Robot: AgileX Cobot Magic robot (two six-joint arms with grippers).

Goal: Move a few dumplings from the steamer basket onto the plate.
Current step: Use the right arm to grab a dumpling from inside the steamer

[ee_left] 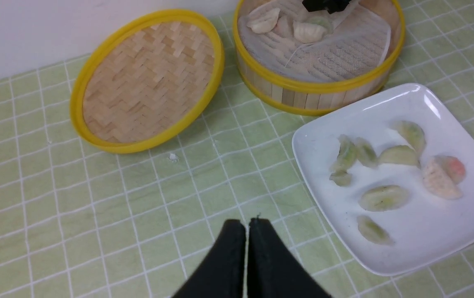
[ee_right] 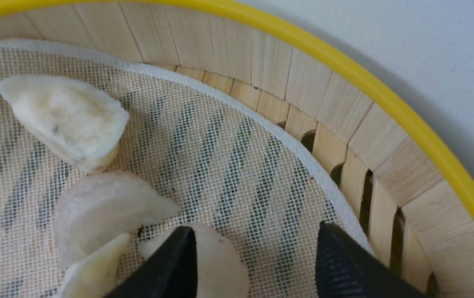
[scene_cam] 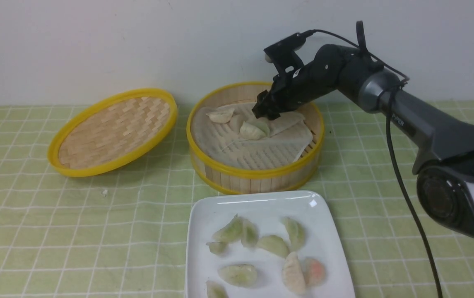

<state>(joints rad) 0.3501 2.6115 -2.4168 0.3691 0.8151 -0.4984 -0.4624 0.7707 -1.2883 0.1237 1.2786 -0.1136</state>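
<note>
The steamer basket [scene_cam: 257, 176] stands at the back middle, lined with whitish cloth, with several pale dumplings [scene_cam: 252, 130] at its far left side. My right gripper [scene_cam: 266, 112] is open, low inside the basket beside that cluster. In the right wrist view the gripper [ee_right: 255, 256] has its jaws wide apart; a dumpling [ee_right: 220, 265] lies between them against one fingertip [ee_right: 179, 252]. Other dumplings [ee_right: 65, 116] lie further off. The white plate [scene_cam: 323, 215] in front holds several green-tinted and one pink-tinted dumpling [scene_cam: 315, 271]. My left gripper [ee_left: 247, 225] is shut and empty above the tablecloth.
The shallow woven lid [scene_cam: 114, 130] with a yellow rim lies tilted to the left of the basket. A small white crumb [scene_cam: 104, 192] lies on the green checked tablecloth. A pale wall stands close behind the basket.
</note>
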